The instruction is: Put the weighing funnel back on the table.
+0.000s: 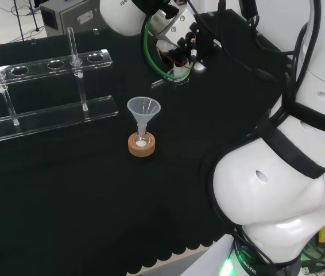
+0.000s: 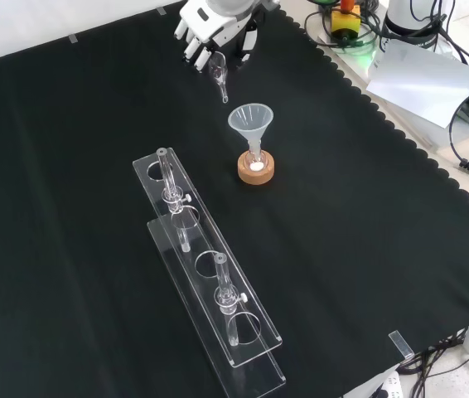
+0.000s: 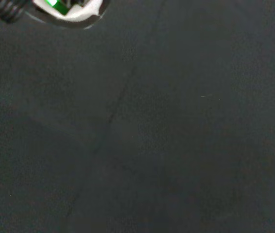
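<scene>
Pinched at its wide end, the weighing funnel (image 2: 219,73) is held by the hand (image 2: 211,23) near the top of the front view, above the black cloth of the desk (image 2: 367,249). The scoop-like mouth is tucked between the white fingers (image 2: 195,50) on its left and the dark thumb on its right, so the hand is closed on the piece. The rest of the piece juts out below the fingertips.

Its long axis is seen running from the hand down the front view, leaning slightly to the right. The mouth is uppermost at the fingers and the short stem is pointed toward the camera and down at the cloth. The stem's tip is well clear of the cloth.

The piece is small, clear and colourless. It is widest at the rounded mouth and narrows to a thin stem, and it is marked against the black only by pale glints along its edges.

Lower in the front view, apart from the stem's tip, the large funnel (image 2: 251,120) is stood mouth up in a small flask (image 2: 256,162) on a cork ring (image 2: 256,174).
</scene>
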### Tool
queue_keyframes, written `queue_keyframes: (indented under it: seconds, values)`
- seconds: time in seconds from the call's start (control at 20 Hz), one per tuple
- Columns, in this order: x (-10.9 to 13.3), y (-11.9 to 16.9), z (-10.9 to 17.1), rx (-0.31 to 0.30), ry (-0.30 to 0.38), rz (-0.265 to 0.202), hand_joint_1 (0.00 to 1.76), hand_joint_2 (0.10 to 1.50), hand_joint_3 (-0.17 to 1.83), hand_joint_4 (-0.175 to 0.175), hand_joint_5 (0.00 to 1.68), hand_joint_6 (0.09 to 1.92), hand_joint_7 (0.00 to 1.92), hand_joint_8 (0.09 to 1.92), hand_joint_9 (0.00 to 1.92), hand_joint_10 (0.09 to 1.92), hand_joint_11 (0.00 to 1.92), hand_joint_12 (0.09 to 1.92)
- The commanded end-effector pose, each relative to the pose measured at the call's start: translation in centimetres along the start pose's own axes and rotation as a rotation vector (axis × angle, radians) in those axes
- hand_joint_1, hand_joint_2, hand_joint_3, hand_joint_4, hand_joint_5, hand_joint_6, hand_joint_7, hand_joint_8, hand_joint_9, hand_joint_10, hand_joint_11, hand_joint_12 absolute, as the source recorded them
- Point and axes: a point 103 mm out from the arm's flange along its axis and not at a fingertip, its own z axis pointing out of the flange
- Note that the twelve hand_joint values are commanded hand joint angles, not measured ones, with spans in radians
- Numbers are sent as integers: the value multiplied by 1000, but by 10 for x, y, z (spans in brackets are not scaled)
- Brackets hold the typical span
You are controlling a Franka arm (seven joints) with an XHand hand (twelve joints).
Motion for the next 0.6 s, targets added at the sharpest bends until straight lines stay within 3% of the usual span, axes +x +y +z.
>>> queue_keyframes:
  seconds: [0.05, 0.6]
  values:
    - [-2, 3, 4, 1, 27, -3, 1046, 731, 745, 175, 1037, 1117, 734, 624, 1147, 332, 844, 1041]
    - [-9, 21, 28, -32, 148, -8, 1046, 731, 744, 175, 1037, 1117, 734, 626, 1147, 333, 845, 1041]
